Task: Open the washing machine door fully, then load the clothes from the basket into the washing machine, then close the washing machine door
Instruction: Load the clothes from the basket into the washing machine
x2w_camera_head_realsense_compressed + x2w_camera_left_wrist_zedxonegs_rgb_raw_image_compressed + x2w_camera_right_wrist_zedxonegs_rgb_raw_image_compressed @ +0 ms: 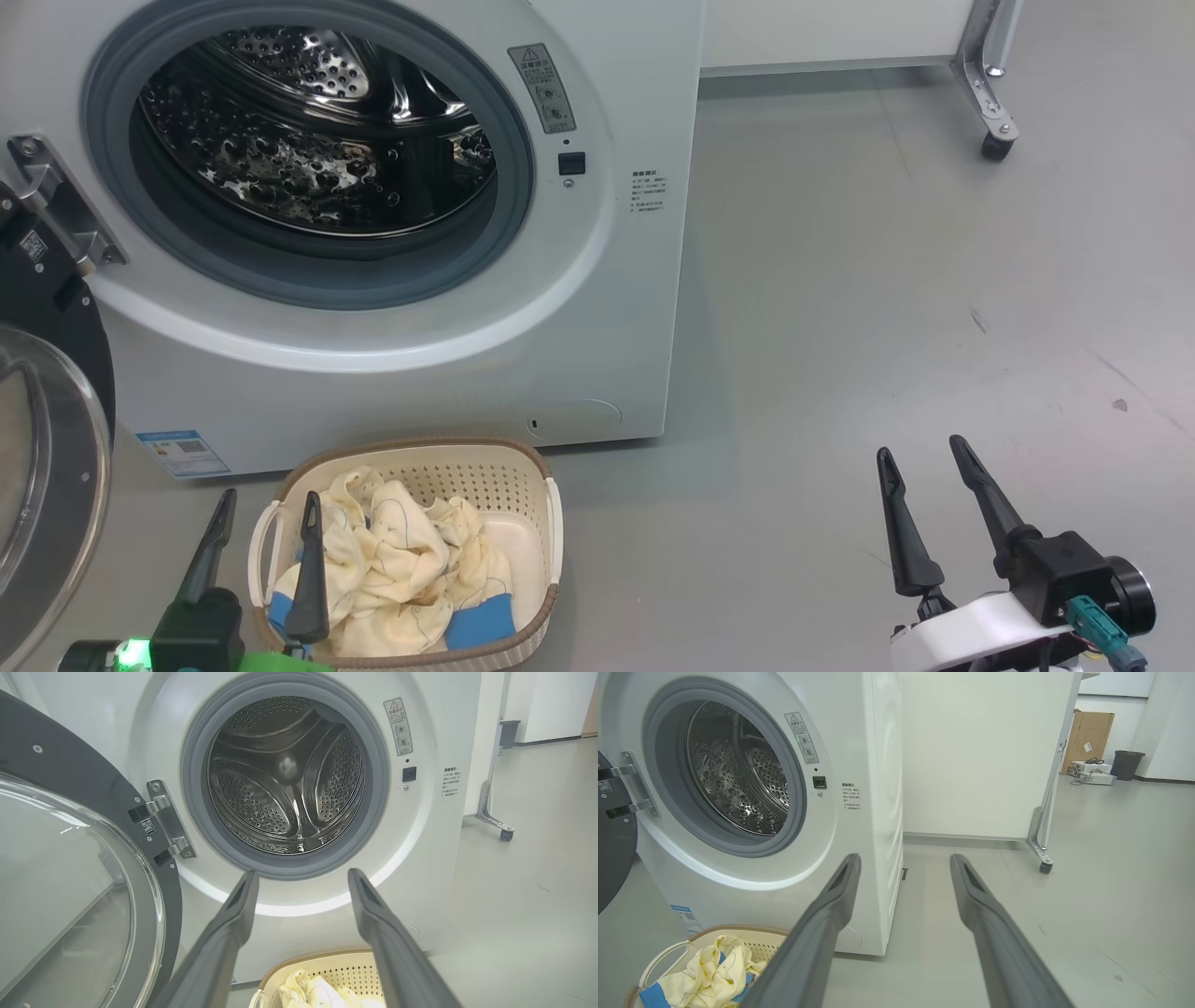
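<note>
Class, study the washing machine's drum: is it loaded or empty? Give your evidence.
Empty, as far as visible: the drum shows only bare perforated steel, and the clothes lie in the basket.

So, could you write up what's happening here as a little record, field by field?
door: washing machine door swung open to the left
drum: drum of the washing machine has no clothes in view
basket: basket on the floor, in front of the machine
clothes: clothes piled in the basket
left jaws: open, above the basket's left edge, holding nothing
right jaws: open, over bare floor, holding nothing
</note>
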Controlling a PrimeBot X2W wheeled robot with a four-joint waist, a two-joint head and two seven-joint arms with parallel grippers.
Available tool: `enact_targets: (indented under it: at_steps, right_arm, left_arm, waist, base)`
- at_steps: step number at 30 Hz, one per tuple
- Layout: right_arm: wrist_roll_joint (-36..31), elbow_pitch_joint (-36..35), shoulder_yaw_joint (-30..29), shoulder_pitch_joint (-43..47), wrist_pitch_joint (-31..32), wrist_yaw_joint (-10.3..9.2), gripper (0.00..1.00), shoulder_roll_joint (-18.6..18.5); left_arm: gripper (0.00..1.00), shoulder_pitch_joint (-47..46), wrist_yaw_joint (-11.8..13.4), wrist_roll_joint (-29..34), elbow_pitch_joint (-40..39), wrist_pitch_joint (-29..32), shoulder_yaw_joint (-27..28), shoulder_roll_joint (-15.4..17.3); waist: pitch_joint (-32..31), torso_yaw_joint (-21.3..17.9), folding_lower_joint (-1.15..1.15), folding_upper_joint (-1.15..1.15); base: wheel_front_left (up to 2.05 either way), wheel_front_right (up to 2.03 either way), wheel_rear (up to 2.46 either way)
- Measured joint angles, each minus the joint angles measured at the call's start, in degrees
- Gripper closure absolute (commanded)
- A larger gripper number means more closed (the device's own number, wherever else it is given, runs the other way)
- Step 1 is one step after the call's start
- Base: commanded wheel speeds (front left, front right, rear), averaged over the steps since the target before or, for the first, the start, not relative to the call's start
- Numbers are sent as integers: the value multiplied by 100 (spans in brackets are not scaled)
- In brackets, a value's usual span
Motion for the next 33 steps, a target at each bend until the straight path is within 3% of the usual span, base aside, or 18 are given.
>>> enact_targets:
  at_steps: [33]
  right_arm:
    - [-19,63,0,0,0,8,0,20]
  left_arm:
    - [0,-1,48,41,41,0,-42,0]
  waist:
    - [-41,-24,0,0]
  base:
    - [12,-12,0]
